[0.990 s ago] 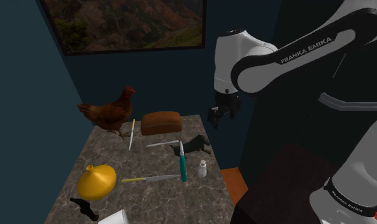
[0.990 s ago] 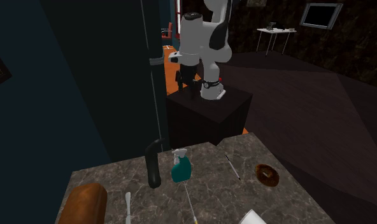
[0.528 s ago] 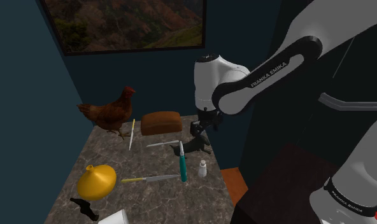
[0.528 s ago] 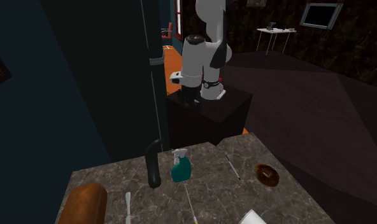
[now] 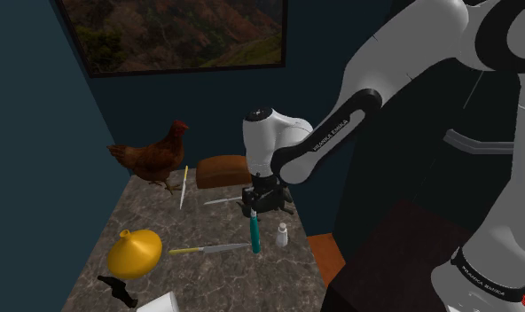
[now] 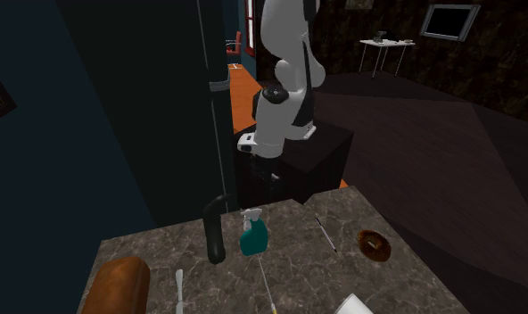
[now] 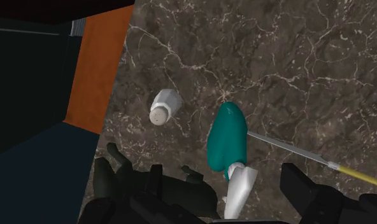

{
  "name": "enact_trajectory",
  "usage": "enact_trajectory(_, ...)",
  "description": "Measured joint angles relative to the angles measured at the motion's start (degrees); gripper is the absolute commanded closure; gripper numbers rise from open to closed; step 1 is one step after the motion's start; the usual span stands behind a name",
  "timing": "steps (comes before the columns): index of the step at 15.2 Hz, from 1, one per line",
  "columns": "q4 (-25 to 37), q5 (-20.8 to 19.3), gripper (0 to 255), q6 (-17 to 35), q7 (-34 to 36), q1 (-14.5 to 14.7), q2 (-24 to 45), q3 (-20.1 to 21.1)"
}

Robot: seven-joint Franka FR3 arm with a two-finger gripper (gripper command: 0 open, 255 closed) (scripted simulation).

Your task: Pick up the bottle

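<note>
Your gripper (image 5: 251,202) hangs low over the worktop (image 5: 163,226), just above the bottle (image 5: 254,232). Its fingers stand apart and touch nothing. In the wrist view the gripper (image 7: 203,194) looks down on the bottle (image 7: 227,143), and the right finger (image 7: 302,188) is well out to one side. The bottle's white spray head (image 7: 239,188) sits between the fingers and meets neither.

The bottle is teal and stands upright on the dark marbled worktop, close to the edge nearest the stand. In the second exterior view you see the bottle (image 6: 252,234) just beside a black curved figure (image 6: 215,229), which is on that view's left.

In the shoulder view a small white shaker (image 5: 282,235) stands just to the right of the bottle. A yellow-handled knife (image 5: 207,250) lies to the bottle's left with its blade pointing towards it. The black figure (image 5: 275,202) is right by the gripper, partly behind it.

Farther back on the worktop you have a brown loaf (image 5: 222,168) and a brown hen (image 5: 154,158). A yellow gourd-like thing (image 5: 133,253) sits nearer the front. In the wrist view the shaker (image 7: 163,107) stands clear of the bottle, near the worktop's edge.
</note>
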Motion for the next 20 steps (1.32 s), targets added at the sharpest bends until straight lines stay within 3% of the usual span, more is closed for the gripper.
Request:
enact_trajectory(4,7.49,-3.66,0,0.51,4.36,3.40,8.60,-2.32)
enact_trajectory(12,9.16,-6.42,0,3.98,6.84,5.13,13.93,-4.43)
enact_trajectory(13,9.28,-6.54,255,4.13,6.95,5.23,14.22,-4.54)
enact_trajectory(20,9.36,-6.68,255,4.35,7.05,5.30,14.46,-4.64)
